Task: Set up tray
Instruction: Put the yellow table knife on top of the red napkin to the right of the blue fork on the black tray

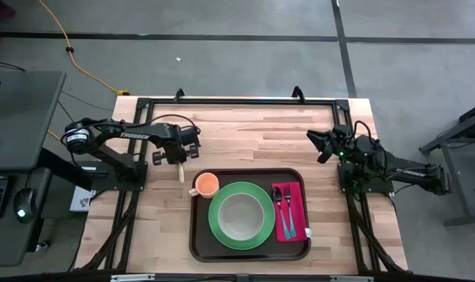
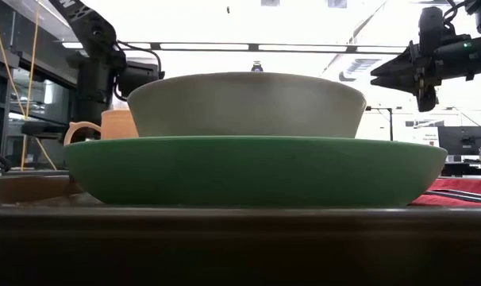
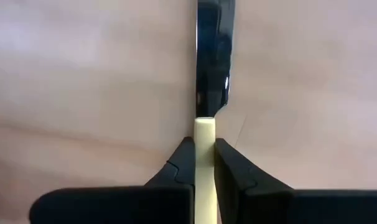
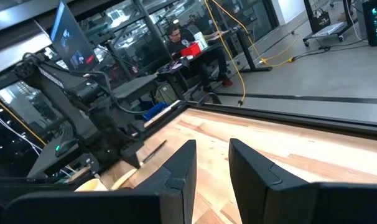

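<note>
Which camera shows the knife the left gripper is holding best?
The left wrist view: the knife fills it, cream handle pinched in the left gripper. The high view shows it small; the low and right wrist views don't show it clearly.

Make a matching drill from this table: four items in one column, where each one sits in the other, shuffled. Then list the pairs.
Items:
1. orange cup
2. bowl
3. fork and spoon
4. knife

Places:
A. on the green plate
B. gripped by the left tool, over bare wood
C. at the tray's corner nearest the left arm
D. on the magenta napkin

Pairs: 1-C, 2-A, 3-D, 4-B
</note>
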Robot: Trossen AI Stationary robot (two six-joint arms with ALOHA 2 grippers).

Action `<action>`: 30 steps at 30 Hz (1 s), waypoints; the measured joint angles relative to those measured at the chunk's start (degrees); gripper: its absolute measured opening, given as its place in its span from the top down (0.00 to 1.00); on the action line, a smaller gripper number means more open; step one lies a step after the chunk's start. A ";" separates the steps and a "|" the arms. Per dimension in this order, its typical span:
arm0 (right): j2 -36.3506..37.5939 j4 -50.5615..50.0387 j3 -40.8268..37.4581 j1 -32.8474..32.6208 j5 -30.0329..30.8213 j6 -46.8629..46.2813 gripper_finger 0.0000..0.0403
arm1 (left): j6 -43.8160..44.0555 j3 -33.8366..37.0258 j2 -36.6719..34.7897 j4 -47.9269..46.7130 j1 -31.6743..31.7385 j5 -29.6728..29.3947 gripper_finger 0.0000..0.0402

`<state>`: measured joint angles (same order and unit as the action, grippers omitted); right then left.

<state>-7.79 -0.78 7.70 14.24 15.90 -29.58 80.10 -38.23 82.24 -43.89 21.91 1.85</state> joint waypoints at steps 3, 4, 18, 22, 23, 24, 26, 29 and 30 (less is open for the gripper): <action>0.00 0.95 0.00 0.00 0.00 0.00 0.82 | -0.93 -1.15 0.11 -0.12 0.07 -2.49 0.86; 0.00 1.38 0.00 0.00 0.00 0.00 0.82 | -1.28 -1.56 0.11 -0.31 0.49 -2.52 0.86; -0.02 2.19 0.00 0.00 0.00 -0.42 0.82 | -13.40 -8.36 -0.04 -0.20 8.83 -1.40 0.86; -0.02 2.19 0.00 0.00 0.00 -0.42 0.82 | -17.38 -11.63 -0.08 1.04 10.90 -1.41 0.86; -0.02 2.17 0.00 0.01 0.05 -0.42 0.82 | -18.40 -12.56 -0.11 1.12 11.30 -1.42 0.86; -0.02 2.18 0.00 0.00 0.25 -0.43 0.82 | -19.24 -13.45 -0.11 1.18 11.61 -1.42 0.86; -0.02 2.19 0.00 0.00 0.80 -1.27 0.82 | -20.55 -14.98 -0.11 2.06 11.72 -1.57 0.86; -0.11 2.17 0.00 0.02 1.53 -3.30 0.82 | -22.18 -17.20 -0.11 4.94 11.67 -1.58 0.86; -0.13 2.17 0.00 0.00 1.53 -3.65 0.82 | -22.88 -17.94 -0.13 6.06 11.63 -1.34 0.86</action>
<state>-7.92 1.39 7.70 14.24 17.43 -33.24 57.23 -56.17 82.11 -37.83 33.54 0.51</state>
